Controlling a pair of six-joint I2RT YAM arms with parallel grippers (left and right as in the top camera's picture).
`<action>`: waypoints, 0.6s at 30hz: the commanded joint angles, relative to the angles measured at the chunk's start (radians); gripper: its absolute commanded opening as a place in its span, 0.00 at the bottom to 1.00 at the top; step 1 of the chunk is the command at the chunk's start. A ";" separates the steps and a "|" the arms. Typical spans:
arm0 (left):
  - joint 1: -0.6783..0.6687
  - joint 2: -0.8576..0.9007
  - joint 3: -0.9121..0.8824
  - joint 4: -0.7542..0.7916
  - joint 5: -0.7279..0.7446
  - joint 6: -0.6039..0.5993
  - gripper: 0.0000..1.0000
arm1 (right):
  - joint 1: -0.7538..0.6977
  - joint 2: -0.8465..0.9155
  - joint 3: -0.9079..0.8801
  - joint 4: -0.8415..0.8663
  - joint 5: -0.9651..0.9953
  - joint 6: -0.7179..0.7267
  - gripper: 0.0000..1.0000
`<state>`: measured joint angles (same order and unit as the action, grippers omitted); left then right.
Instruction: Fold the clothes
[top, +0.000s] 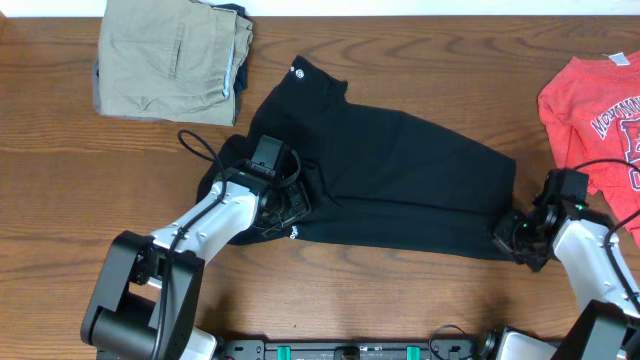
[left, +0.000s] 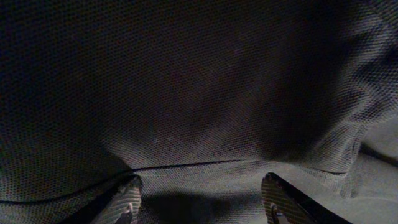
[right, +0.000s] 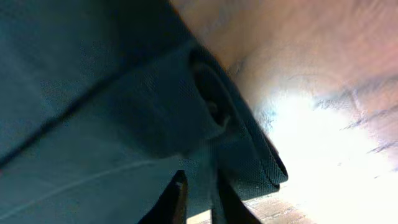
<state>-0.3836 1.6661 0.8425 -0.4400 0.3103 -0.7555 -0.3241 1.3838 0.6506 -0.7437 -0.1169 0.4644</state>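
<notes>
shirt (top: 400, 170), black, spread crosswise on table (top: 60, 200). right gripper (right: 199, 186) closing over right corner hem. left gripper (left: 200, 186), jaws wide apart, over left edge fabric.

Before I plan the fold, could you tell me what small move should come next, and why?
Probably close the left gripper on the shirt: its jaws stand apart over the fabric, while the right gripper is closing over the shirt's corner, so both ends would be held before lifting.

Black shirt (top: 400, 170) corner hidden under left end effector (top: 290, 208) (red T-shirt (top: 600, 110) cropped).
</notes>
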 joint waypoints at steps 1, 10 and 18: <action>0.007 0.071 -0.074 -0.038 -0.121 -0.002 0.65 | -0.009 0.004 -0.031 0.019 -0.007 0.007 0.10; 0.007 0.071 -0.074 -0.038 -0.121 -0.002 0.65 | -0.009 0.004 -0.033 0.053 -0.007 0.018 0.02; 0.007 0.071 -0.074 -0.038 -0.121 -0.002 0.65 | -0.009 0.004 -0.045 0.060 -0.007 0.029 0.02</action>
<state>-0.3836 1.6661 0.8425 -0.4397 0.3103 -0.7555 -0.3241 1.3842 0.6170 -0.6891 -0.1200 0.4744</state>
